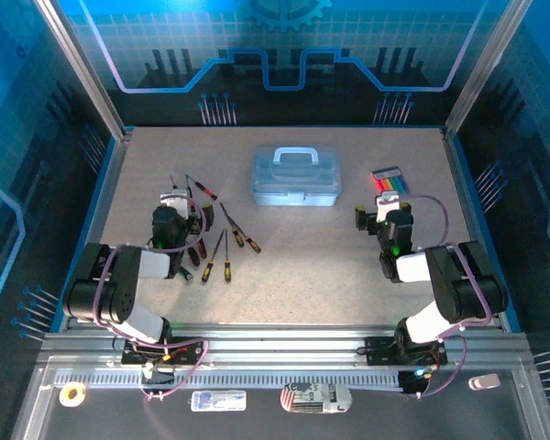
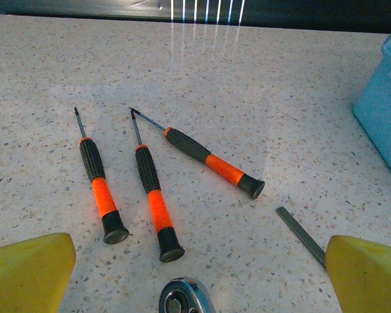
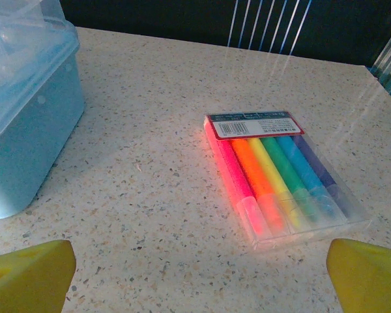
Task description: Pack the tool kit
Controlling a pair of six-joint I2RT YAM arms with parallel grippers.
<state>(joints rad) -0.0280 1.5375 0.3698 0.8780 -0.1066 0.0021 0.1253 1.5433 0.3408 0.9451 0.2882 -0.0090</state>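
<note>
The tool kit is a translucent blue box [image 1: 295,176] with a carry handle, lid closed, at the back middle of the table. Several orange-and-black screwdrivers [image 1: 227,261] lie scattered to its front left. My left gripper [image 1: 177,197] hovers over them, open and holding nothing. In the left wrist view its yellow fingers [image 2: 26,270] stand wide apart, with three screwdrivers [image 2: 153,195] ahead, a chrome ratchet head [image 2: 182,301] between the jaws and a thin metal strip [image 2: 300,233] to the right. My right gripper [image 1: 373,209] is open just short of a pack of coloured markers [image 3: 280,176].
The box's corner [image 2: 384,111] shows at the right edge of the left wrist view, and its side [image 3: 26,111] at the left of the right wrist view. Metal frame posts and blue walls enclose the table. Bare tabletop [image 1: 321,266] lies between the arms.
</note>
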